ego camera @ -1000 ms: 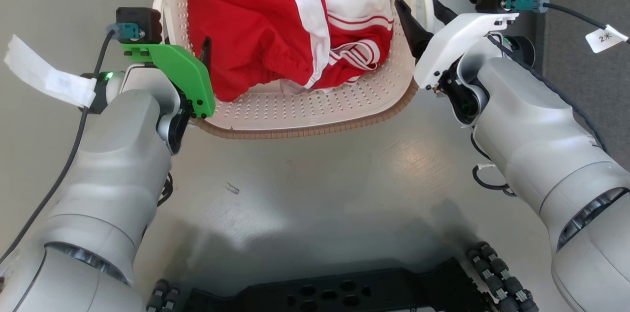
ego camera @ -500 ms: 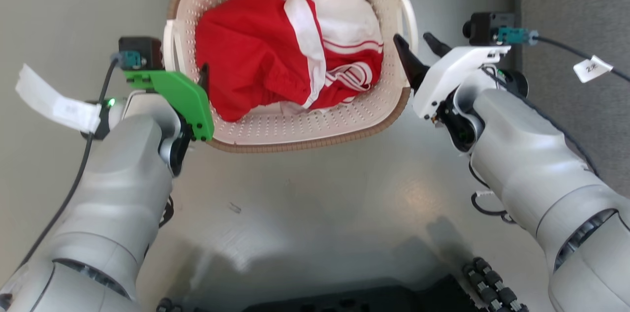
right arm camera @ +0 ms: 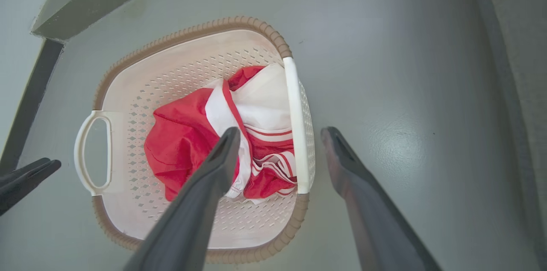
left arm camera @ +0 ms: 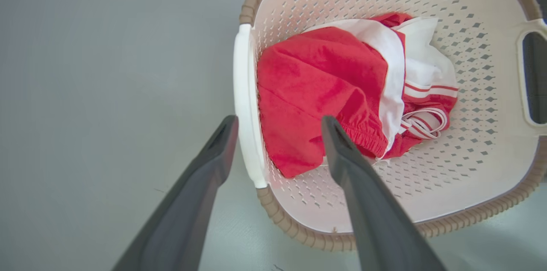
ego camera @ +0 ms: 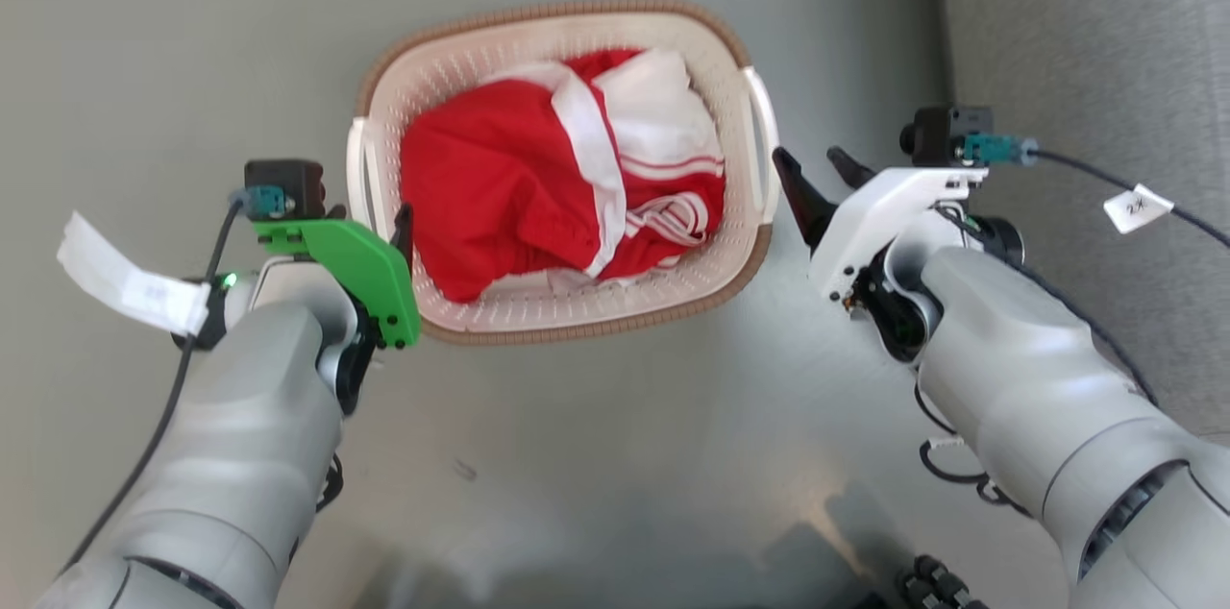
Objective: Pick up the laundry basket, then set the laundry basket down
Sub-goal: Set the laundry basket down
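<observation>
Two grippers: one sits at each short side of the laundry basket (ego camera: 577,332), and neither holds anything.
Laundry basket: upright on the grey floor (ego camera: 625,455), cream perforated walls, brown woven-look rim, and a white loop handle on each short side.
Contents: red and white clothing (ego camera: 500,186) bunched inside the basket, below its rim, with bare perforated bottom showing along the basket's near side.
Left gripper (left arm camera: 278,120): jaws released and spread wide. In the left wrist view the basket's left handle (left arm camera: 245,113) lies in the gap between the two dark fingers, one finger outside the basket and the other over the red cloth. Whether either finger touches the handle cannot be told.
Right gripper (right arm camera: 280,131): jaws released and spread wide. In the right wrist view the basket's right handle (right arm camera: 295,134) lies in the gap, one finger over the clothing and the other over bare floor outside the basket. In the head view its fingertips sit just beside that handle, with a sliver of floor between them and the basket.
Far side of basket: in the right wrist view the left gripper's dark fingers show beyond the basket's opposite handle (right arm camera: 92,151).
Surroundings: a darker grey strip (ego camera: 1076,33) runs along the floor beyond the basket's right side.
</observation>
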Controlling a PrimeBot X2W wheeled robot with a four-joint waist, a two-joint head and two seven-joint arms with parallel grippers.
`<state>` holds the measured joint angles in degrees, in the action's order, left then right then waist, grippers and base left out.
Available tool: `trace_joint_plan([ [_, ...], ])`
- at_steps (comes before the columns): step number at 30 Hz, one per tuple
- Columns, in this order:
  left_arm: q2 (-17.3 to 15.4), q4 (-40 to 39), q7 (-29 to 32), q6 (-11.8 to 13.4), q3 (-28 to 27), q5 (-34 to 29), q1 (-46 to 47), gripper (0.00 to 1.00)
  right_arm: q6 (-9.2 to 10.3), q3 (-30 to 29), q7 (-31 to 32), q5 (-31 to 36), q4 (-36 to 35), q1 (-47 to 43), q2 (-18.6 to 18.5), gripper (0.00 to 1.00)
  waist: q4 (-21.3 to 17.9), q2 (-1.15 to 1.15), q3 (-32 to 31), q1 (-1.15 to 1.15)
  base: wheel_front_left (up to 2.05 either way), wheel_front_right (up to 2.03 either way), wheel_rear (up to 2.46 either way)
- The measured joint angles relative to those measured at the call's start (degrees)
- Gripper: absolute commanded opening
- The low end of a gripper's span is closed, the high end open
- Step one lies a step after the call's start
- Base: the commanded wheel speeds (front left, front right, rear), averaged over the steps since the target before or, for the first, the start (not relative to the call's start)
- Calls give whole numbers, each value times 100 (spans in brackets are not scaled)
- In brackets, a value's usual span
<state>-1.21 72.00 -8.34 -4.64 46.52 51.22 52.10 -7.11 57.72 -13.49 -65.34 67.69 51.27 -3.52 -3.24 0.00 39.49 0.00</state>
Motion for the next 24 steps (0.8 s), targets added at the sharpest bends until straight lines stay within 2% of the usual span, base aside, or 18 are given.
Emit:
trace_joint_plan([
  [24,-43,-37,-532,-137,-56,107,-688,100,0,37,-60,-78,-328,-563,-37,100,-122,0,-1748,0,0,0,0],
])
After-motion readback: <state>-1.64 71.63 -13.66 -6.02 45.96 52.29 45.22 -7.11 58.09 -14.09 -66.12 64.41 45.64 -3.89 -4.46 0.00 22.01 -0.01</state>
